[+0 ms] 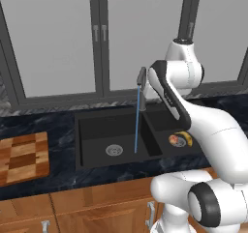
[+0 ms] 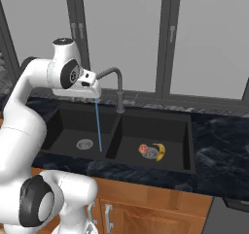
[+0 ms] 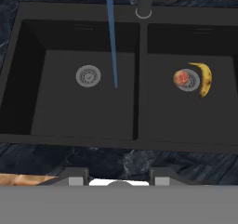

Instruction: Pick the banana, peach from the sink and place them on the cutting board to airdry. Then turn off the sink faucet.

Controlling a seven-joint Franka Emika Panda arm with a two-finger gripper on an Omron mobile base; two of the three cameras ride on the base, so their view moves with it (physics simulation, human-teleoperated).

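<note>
While water runs in a thin blue stream (image 1: 137, 125) from the sink faucet (image 1: 141, 77), the left base view shows the black sink (image 1: 97, 123) set in a dark marbled counter (image 1: 43, 123), with the stream landing in the sink's left basin just right of its round silver drain (image 1: 114, 150). Past the divider, in the sink's right basin, the banana (image 1: 187, 138) and the peach (image 1: 173, 140) lie close together by that basin's drain, just left of the white arm (image 1: 208, 125). Well to the left of the sink, the checkered cutting board (image 1: 22, 157) rests flat on the counter with nothing on it. From the right base view, the faucet rises behind the sink's divider and its spout reaches out over the left basin; the arm's hand sits above that basin beside the spout head, and from here I cannot tell how the fingers stand. The peach and the banana lie in the right basin, the peach to the left and the banana curving round its right side, with a small gap between them. Looking down along the gripper (image 3: 118, 177), the hand view shows its two finger tips (image 3: 76, 175) standing apart with nothing between them, high above the sink's front rim. The peach sits on the right basin's drain, the banana just beside it.
</note>
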